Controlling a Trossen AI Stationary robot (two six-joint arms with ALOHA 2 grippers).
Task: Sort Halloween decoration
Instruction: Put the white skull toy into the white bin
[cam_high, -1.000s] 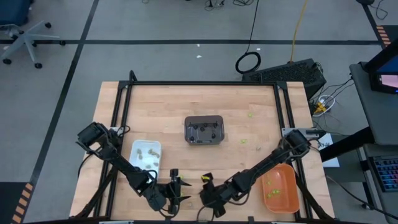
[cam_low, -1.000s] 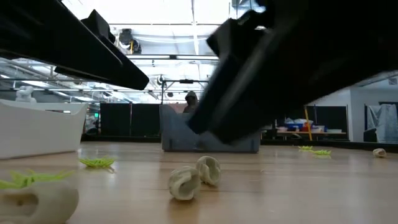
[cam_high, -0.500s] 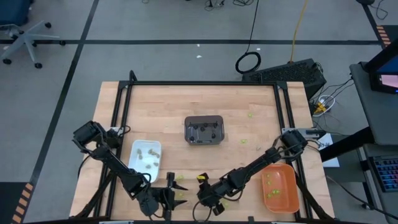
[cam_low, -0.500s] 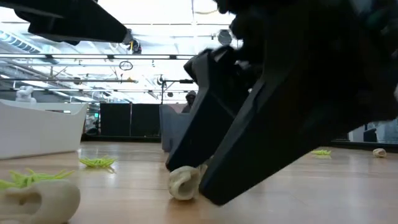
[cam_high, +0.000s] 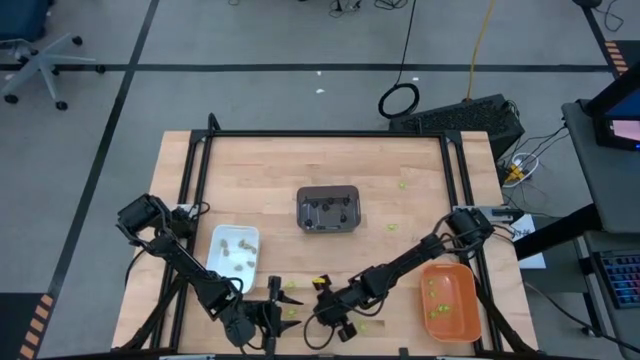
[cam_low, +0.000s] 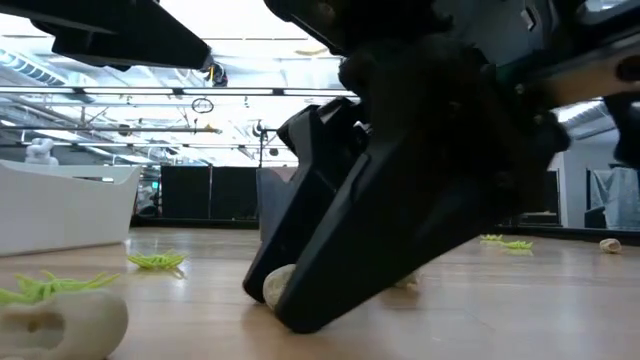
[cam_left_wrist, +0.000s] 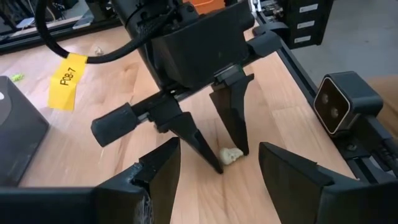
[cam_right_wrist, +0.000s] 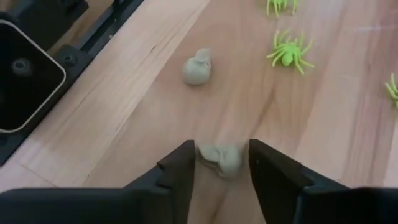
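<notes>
My right hand (cam_right_wrist: 221, 163) is down on the tabletop (cam_high: 400, 215) near its front edge, fingers half closed around a pale tan skull (cam_right_wrist: 221, 158), apparently touching it. My left hand (cam_high: 272, 315) waits just beside, fingers wide apart, holding nothing.

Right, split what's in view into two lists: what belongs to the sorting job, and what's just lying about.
Part of the job:
- pale tan trinket between the right gripper fingers
- second tan trinket
- lime-green spiders
- white tray, dark grey tray, orange tray
- left gripper, open, waiting nearby

Just lying about:
- yellow tag
- office chair
- cable coil
</notes>
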